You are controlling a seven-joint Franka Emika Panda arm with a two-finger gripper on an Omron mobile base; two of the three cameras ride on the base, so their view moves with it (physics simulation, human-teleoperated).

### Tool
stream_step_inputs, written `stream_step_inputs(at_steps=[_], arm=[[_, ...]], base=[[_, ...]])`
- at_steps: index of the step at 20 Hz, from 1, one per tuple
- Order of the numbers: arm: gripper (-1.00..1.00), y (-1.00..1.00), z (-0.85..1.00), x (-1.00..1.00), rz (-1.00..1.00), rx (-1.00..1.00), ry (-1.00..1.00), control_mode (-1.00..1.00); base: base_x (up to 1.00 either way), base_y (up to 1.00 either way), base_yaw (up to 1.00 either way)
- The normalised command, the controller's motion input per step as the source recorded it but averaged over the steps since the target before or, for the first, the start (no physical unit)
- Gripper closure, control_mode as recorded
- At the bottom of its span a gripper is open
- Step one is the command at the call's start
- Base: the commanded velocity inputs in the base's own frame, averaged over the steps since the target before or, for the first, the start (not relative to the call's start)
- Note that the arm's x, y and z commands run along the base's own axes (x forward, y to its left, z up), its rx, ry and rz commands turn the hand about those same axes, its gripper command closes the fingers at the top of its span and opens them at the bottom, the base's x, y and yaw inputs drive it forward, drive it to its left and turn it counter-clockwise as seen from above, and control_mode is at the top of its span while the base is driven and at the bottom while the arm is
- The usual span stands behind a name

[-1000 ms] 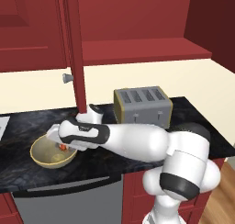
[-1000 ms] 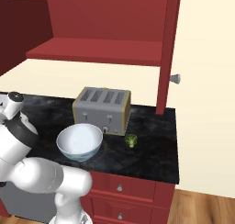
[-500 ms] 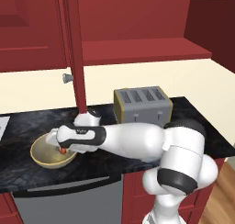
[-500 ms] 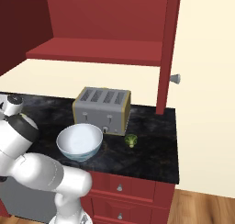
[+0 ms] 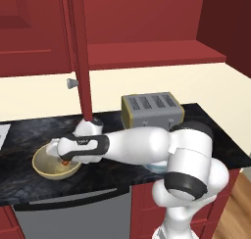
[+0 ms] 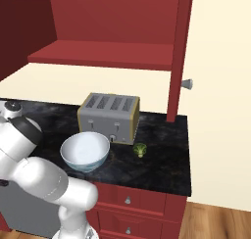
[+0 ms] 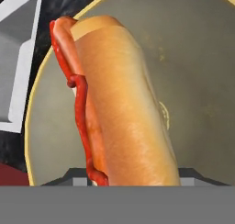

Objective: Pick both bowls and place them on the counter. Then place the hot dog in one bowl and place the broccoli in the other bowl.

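Gripper point(image 5: 64, 159) clamped on one hot dog point(image 7: 112, 103), held just over the inside of the olive-tan bowl point(image 5: 54, 163). Count: two bowls, one hot dog, one broccoli point(image 6: 140, 149), one toaster point(image 6: 109, 117). White patterned bowl point(image 6: 85, 151) sits on the counter point(image 6: 166, 155) before the toaster, broccoli just beside it. Arm stretches low and leftward across the counter, hand tilted down.

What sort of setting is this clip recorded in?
A rendered home kitchen, by the look of it: a black marble-look counter carries a silver four-slot toaster, with red cabinets and a red shelf above, and drawers below. Bowls and food on the counter fit that too.
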Motion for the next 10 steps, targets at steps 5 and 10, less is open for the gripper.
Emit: stream_step_inputs(at_steps=[5, 10], arm=[[-1.00, 0.14, 0.00, 0.00, 0.00, -0.02, 0.00, -1.00], [-1.00, 0.11, 0.00, 0.00, 0.00, -0.02, 0.01, -1.00]], base=[[0.00, 0.00, 0.00], [0.00, 0.00, 0.00]])
